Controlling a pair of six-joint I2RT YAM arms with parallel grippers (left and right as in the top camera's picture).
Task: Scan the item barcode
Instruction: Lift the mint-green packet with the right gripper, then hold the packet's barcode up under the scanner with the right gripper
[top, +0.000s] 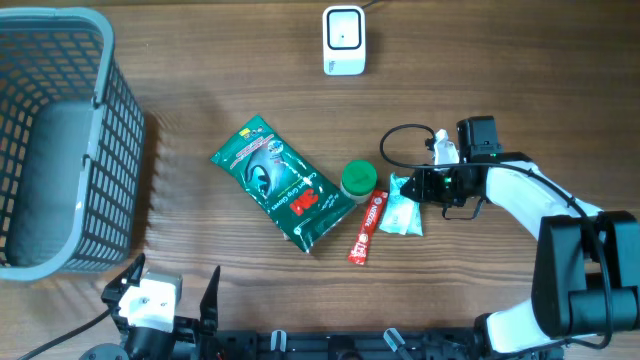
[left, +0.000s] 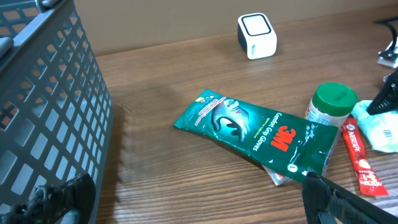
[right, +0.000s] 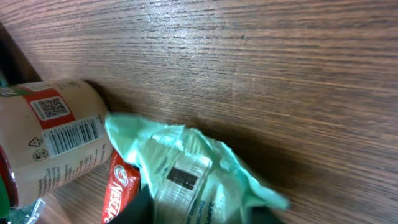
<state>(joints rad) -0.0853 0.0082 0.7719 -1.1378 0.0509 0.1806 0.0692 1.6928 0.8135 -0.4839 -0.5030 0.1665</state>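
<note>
A: How is the right gripper (top: 408, 188) found?
B: It is seen pinched on the mint-green packet (right: 186, 168), at the end nearer the far edge. The packet is lain right of the middle of the table (top: 520, 80), well apart from the far edge, where the white scanner (top: 343, 40) is stood. The left gripper (top: 175, 268) is held spread wide at the near edge.
A: What could be spoiled from here?
B: Only thin film is gripped, so the packet could be let slip once lifted. The Nescafé stick (top: 367, 228) is touched by it and the green-lidded jar (top: 358, 180) is stood just beside; either could be dragged or tipped.
A: And the packet itself?
B: Soft, crumpled plastic is seen, with a black barcode printed on a clear panel. If that panel is creased or turned away, a read may be missed.
</note>
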